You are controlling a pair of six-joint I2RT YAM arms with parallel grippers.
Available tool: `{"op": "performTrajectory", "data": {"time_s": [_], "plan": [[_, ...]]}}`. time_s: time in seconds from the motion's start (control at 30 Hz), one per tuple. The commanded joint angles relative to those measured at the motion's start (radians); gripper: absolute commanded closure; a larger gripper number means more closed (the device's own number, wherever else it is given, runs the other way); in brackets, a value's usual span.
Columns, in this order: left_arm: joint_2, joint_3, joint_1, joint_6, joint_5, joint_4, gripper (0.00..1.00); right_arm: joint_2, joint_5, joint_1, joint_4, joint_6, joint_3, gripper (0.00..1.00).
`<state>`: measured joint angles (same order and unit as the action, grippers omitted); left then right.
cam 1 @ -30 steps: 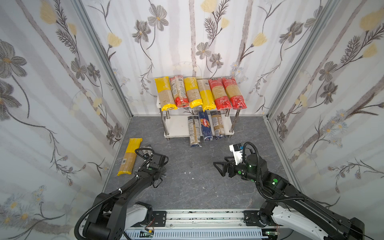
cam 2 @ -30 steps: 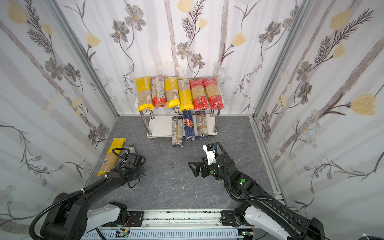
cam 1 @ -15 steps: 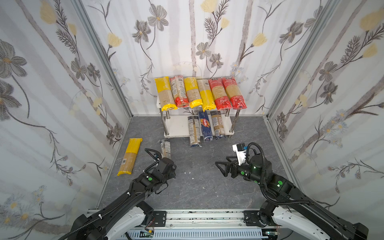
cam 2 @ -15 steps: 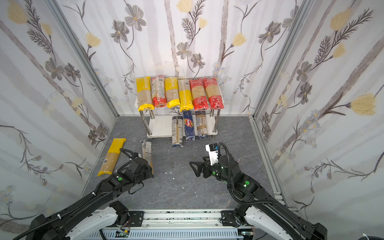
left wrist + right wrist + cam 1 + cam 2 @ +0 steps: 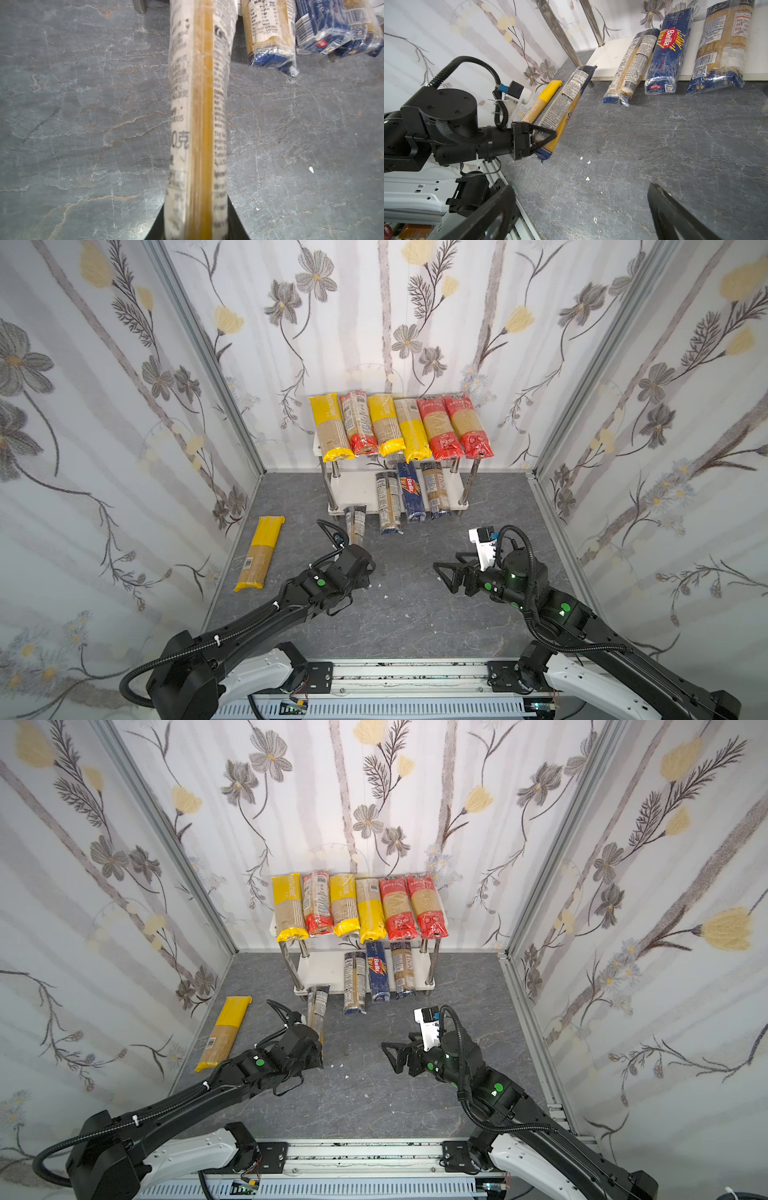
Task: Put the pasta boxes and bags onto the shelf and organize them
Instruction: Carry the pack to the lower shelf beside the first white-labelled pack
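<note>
The shelf (image 5: 357, 489) stands against the back wall, with several yellow- and red-ended pasta bags (image 5: 399, 427) across its top board. Its lower board (image 5: 320, 969) carries two blue-ended bags and the dark-blue Barilla box (image 5: 668, 49), whose near ends hang over the front edge. My left gripper (image 5: 544, 135) is shut on the near end of a clear blue-ended spaghetti bag (image 5: 355, 524), which points at the lower board's left front corner. My right gripper (image 5: 444, 577) hovers open and empty over the floor, right of centre. A yellow-ended bag (image 5: 262, 551) lies on the floor by the left wall.
Flowered walls close the cell on three sides. A metal rail (image 5: 399, 676) runs along the front with both arm bases on it. The floor is grey stone-look with a few white crumbs (image 5: 345, 1076). The chrome legs (image 5: 469, 485) frame the lower tier.
My left arm has swung right from beside the yellow bag, carrying the blue-ended bag up to the shelf's left front. The right gripper has drifted slightly right and stayed open.
</note>
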<state>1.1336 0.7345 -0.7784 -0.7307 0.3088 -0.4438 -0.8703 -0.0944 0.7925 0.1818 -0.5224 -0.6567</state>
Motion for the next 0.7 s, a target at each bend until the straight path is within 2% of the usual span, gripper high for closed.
{"op": "performTrajectory", "data": {"time_s": [0.0, 0.2, 0.4, 0.67], "plan": [[0.068, 0.062, 0.001, 0.072, 0.115, 0.113, 1.0, -0.01, 0.016, -0.001, -0.009, 0.013, -0.012, 0.0], [0.252, 0.181, 0.038, 0.138, 0.11, 0.179, 1.0, -0.018, 0.031, -0.006, -0.003, 0.032, -0.015, 0.0], [0.424, 0.303, 0.123, 0.209, 0.063, 0.228, 1.0, -0.024, 0.034, -0.023, 0.009, 0.05, -0.015, 0.0], [0.584, 0.449, 0.202, 0.275, 0.009, 0.255, 1.0, -0.03, 0.011, -0.08, 0.027, 0.074, -0.017, 0.0]]}}
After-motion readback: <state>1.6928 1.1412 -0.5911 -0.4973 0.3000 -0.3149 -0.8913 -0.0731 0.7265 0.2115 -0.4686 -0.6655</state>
